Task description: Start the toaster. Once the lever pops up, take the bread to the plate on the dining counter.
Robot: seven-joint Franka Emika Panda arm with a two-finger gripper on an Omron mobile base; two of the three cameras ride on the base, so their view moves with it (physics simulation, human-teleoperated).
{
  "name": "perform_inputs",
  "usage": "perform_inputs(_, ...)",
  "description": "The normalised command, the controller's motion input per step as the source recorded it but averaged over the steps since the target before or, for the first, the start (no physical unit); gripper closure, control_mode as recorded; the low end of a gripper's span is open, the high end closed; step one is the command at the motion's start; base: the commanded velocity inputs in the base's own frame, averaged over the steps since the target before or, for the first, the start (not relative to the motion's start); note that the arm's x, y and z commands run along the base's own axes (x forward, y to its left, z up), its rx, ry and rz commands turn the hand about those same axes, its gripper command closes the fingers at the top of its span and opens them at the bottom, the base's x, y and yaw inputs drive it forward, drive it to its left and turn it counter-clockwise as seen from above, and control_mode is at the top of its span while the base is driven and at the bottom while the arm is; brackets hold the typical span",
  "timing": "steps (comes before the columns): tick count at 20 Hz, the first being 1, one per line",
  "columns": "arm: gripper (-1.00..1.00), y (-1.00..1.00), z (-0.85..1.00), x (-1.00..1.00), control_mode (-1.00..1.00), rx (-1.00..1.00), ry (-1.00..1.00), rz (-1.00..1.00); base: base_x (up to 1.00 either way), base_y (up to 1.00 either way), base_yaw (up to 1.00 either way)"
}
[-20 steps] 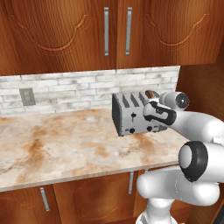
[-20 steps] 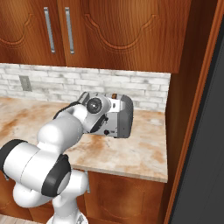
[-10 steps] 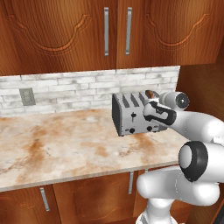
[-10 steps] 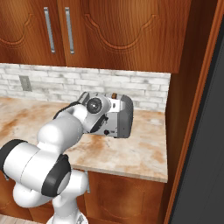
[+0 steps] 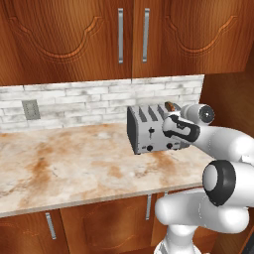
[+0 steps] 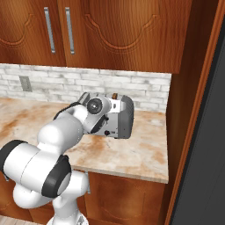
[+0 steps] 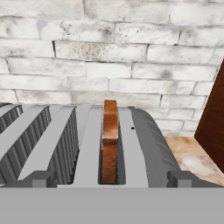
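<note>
Silver-grey metal: one toaster (image 5: 151,130) stands on a beige marbled counter (image 5: 64,163), near its back edge against a white brick wall and toward its right end, where a wooden panel rises. One slice of bread (image 7: 110,139) stands upright in the slot nearest the toaster's right end, its brown top poking above the slot. From the hand view four slots can be counted across the top. Two black levers and two black knobs run along the toaster's face, though the arm hides part of that face.

One gripper (image 5: 174,128) sits at the right part of the toaster's face, just in front of it. Its jaws are spread wide and hold nothing.

What could go wrong, as a judgement: the task needs the lever for the bread's slot pressed down, and with two levers side by side, wide jaws could catch the wrong one or slip off the small tab. A push that is too shallow may not latch. A sideways shove could slide the toaster toward the wall. Later, pinching the thin slice off-centre could tilt or drop it.

Two cabinet doors with steel handles hang above, and one wall outlet (image 5: 31,109) sits at the left.
</note>
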Motion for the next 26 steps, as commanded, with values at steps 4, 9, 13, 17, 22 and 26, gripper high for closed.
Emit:
perform_inputs(4, -1.00, 0.00, 0.00, 0.00, -1.00, 0.00, 0.00, 0.00, 0.00, 0.00, 0.00)
perform_inputs(9, -1.00, 0.00, 0.00, 0.00, -1.00, 0.00, 0.00, 0.00, 0.00, 0.00, 0.00)
perform_inputs(13, -1.00, 0.00, 0.00, 0.00, -1.00, 0.00, 0.00, 0.00, 0.00, 0.00, 0.00)
perform_inputs(17, -1.00, 0.00, 0.00, 0.00, -1.00, 0.00, 0.00, 0.00, 0.00, 0.00, 0.00)
perform_inputs(22, -1.00, 0.00, 0.00, 0.00, -1.00, 0.00, 0.00, 0.00, 0.00, 0.00, 0.00)
perform_inputs(26, -1.00, 0.00, 0.00, 0.00, -1.00, 0.00, 0.00, 0.00, 0.00, 0.00, 0.00)
